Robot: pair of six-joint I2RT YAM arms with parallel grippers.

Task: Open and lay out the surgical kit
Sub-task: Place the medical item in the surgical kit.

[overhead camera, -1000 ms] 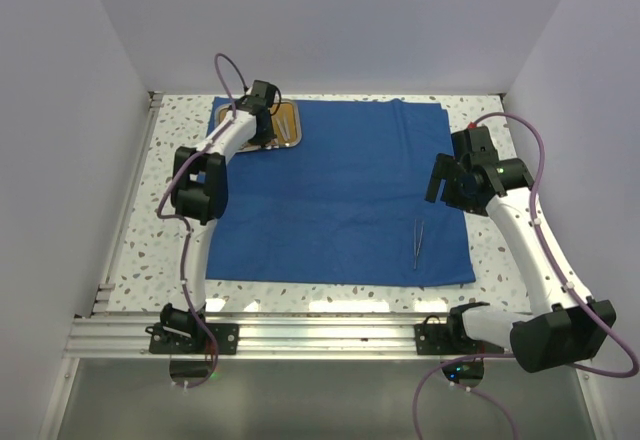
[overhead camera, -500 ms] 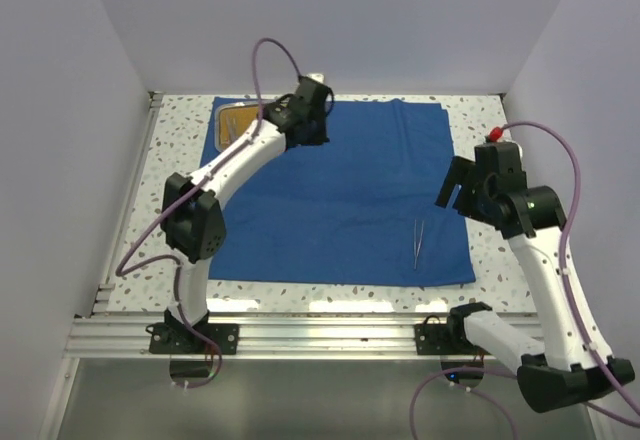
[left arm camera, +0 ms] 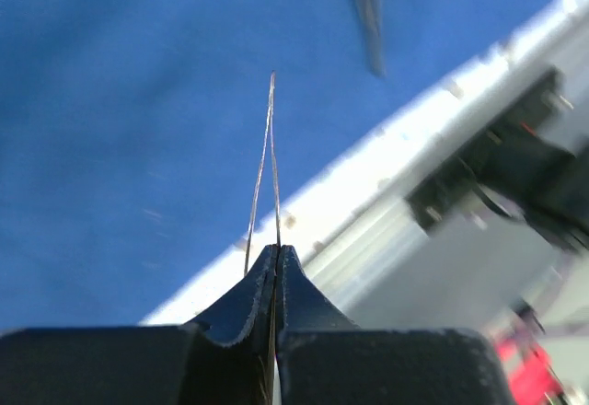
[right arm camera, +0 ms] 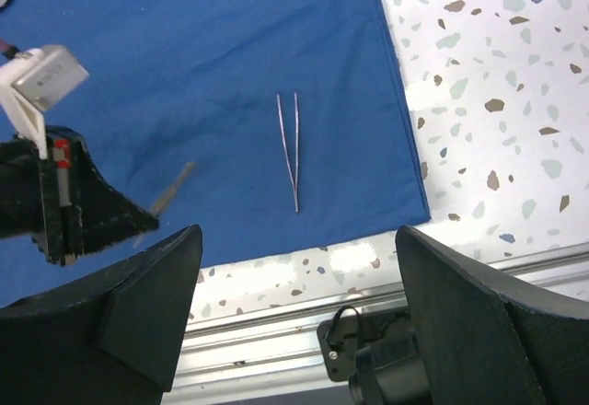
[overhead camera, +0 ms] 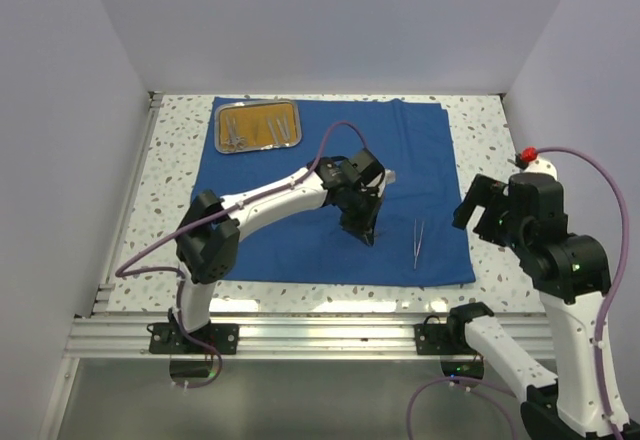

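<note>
**Laying-out step, judged partly done.** The left gripper (left arm camera: 277,253), jaws clamped on a pair of thin silver tweezers (left arm camera: 267,166), hangs over the large royal-blue cloth wrap (overhead camera: 290,260), which lies spread flat. It is near a second pair of silver tweezers (overhead camera: 418,243) lying by the cloth's right edge. The small rectangular steel tray (overhead camera: 258,151), orange-brown inside, sits at the cloth's far-left corner and holds more silver instruments (overhead camera: 240,128). The right gripper (right arm camera: 299,239) hangs wide apart, empty. The next move calls for passing the held pair to the right gripper, which closes on it before the left opens.

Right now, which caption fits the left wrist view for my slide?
Left gripper shut on thin tweezers, held above the blue cloth near the table edge.
</note>
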